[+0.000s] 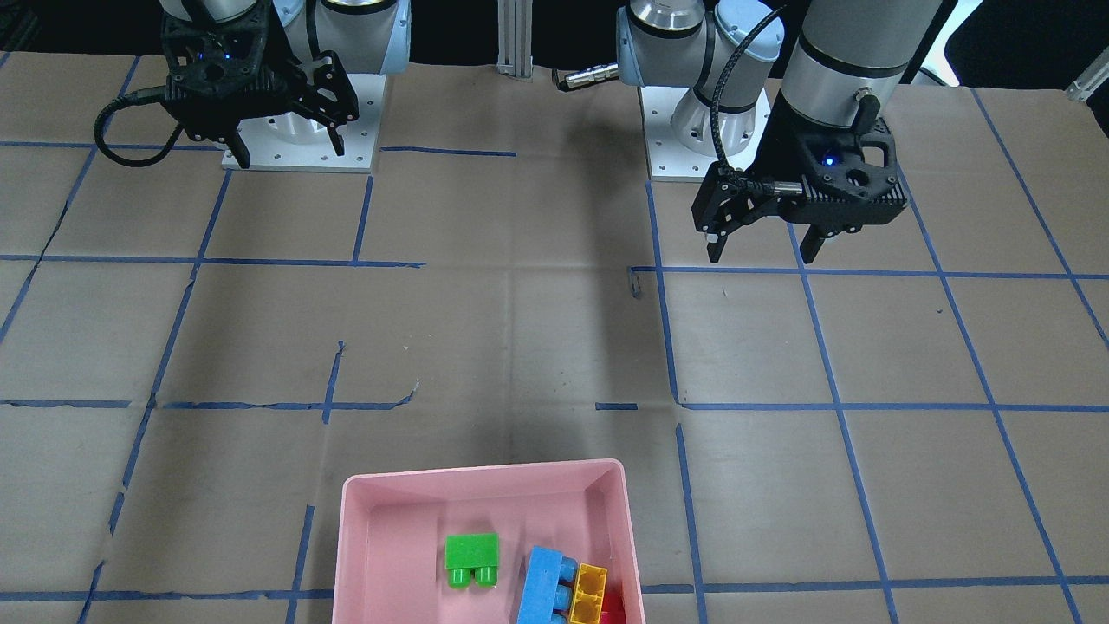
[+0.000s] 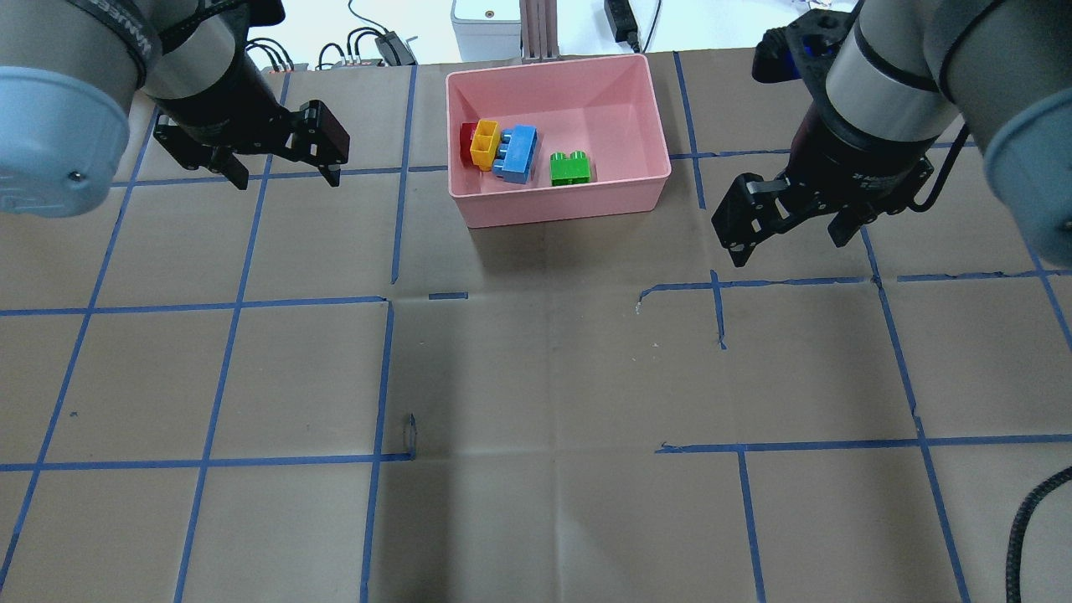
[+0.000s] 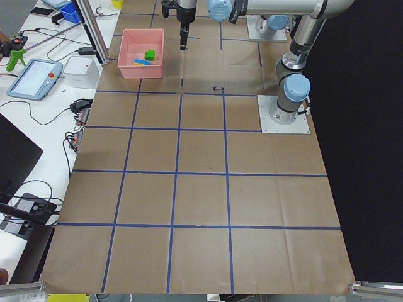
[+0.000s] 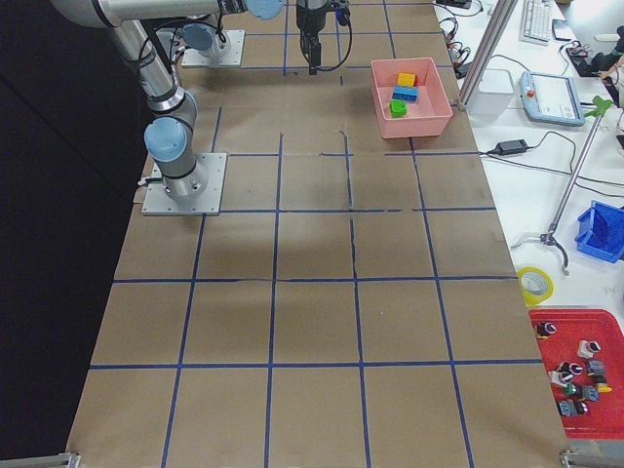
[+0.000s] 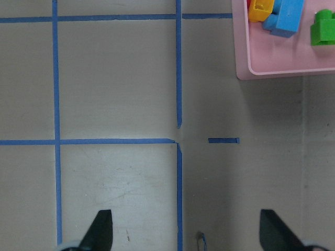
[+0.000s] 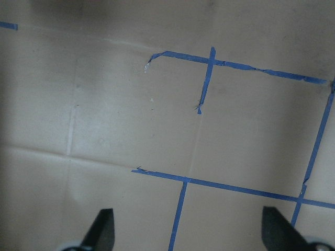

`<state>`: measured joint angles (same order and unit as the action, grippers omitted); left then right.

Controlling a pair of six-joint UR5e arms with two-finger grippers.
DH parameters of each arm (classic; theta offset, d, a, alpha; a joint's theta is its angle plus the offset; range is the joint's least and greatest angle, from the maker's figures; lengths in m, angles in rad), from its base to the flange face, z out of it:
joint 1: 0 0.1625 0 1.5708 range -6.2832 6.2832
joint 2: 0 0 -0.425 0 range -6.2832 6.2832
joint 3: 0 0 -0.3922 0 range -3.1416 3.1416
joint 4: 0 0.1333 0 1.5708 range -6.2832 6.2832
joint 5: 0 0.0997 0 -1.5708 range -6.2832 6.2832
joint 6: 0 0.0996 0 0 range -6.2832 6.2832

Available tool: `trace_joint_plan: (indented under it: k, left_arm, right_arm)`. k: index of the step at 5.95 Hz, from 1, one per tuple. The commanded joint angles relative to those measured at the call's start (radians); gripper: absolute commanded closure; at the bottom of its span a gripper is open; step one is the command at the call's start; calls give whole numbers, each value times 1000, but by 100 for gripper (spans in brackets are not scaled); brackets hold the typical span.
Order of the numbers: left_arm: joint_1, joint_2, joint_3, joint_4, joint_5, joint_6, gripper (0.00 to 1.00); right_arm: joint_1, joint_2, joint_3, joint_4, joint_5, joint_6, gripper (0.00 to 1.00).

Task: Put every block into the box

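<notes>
The pink box [image 2: 559,205] stands at the table's far middle. All the blocks lie inside it: green [image 2: 570,168], blue [image 2: 517,153], yellow [image 2: 484,143] and red [image 2: 466,142], the last three bunched together. In the front-facing view the box [image 1: 390,520] holds green [image 1: 472,559], blue [image 1: 541,585], yellow [image 1: 591,594] and red [image 1: 613,607]. My left gripper [image 2: 286,177] is open and empty, left of the box. My right gripper [image 2: 789,249] is open and empty, right of the box. The left wrist view shows the box corner [image 5: 272,68].
Brown paper with blue tape grid lines covers the table [image 2: 536,377]. Both arm bases [image 1: 299,130] are bolted at the robot's side. Cables and a metal post [image 2: 536,25] lie beyond the box's far edge.
</notes>
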<state>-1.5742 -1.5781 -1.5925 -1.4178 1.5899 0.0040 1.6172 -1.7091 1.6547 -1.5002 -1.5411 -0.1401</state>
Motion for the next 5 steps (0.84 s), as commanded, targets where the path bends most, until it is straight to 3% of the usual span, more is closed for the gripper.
trace_joint_plan:
  k: [1, 5]
  left_arm:
    - [-3, 1, 2, -1, 2, -1, 1]
    - [-3, 1, -1, -1, 1, -1, 1]
  right_arm:
    - [1, 0, 0, -2, -1, 1, 0]
    - [0, -9, -1, 1, -1, -1, 0]
